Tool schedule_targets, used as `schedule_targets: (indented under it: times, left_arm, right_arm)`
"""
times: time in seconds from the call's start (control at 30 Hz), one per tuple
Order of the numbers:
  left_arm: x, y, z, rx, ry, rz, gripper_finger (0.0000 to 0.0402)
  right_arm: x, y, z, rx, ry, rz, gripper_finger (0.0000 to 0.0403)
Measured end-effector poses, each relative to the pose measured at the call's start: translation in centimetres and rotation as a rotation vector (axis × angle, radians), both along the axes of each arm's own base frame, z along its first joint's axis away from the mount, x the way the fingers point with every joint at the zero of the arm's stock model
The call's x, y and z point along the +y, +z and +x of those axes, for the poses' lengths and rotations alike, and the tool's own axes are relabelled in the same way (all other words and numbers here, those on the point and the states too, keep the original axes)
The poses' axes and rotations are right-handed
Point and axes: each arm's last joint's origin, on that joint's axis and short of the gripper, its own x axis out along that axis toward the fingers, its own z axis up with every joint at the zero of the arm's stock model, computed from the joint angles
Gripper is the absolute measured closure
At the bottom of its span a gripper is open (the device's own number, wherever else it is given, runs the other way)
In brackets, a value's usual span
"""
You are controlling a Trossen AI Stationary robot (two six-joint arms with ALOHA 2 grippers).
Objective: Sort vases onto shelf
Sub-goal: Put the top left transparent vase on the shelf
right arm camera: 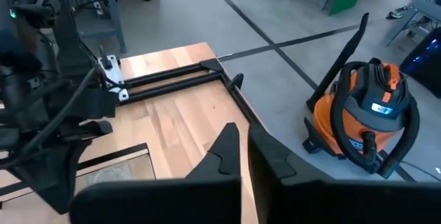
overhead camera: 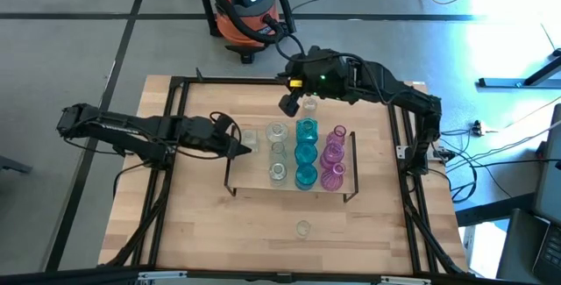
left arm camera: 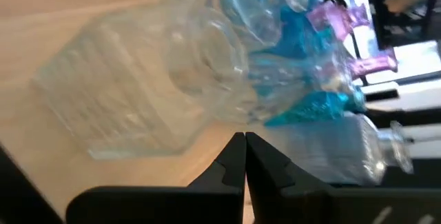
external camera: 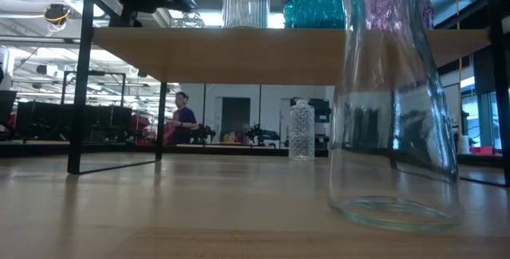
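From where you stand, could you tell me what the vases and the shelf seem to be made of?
The vases look like glass, clear, teal or pink: the table shows through them. The shelf looks like light, matte wood on a thin dark frame, probably metal.

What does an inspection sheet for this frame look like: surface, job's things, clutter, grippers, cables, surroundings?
Surface: light-wood tabletop with black rails.
Job's things: shelf carries clear vases, teal vases and pink vases in three columns; a squarish clear vase stands at its left end. One clear vase stands on the tabletop in front of the shelf, another behind it.
Clutter: nothing seen.
Grippers: left gripper shut, empty, beside the squarish vase; right gripper shut, empty, next to the rear vase.
Cables: cords trail on the floor right of the table.
Surroundings: orange shop vacuum behind the table; a person far off.
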Motion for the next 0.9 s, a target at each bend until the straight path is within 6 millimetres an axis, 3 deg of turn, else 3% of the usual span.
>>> schedule_targets:
  times: [0.9]
  left_arm:
    - [0.81, -0.02, 0.54, -0.021, 0.081, 0.037, 0.0401]
  right_arm:
    - [0.00, -0.03, 0.01, 0.003, 0.001, -0.002, 0.0400]
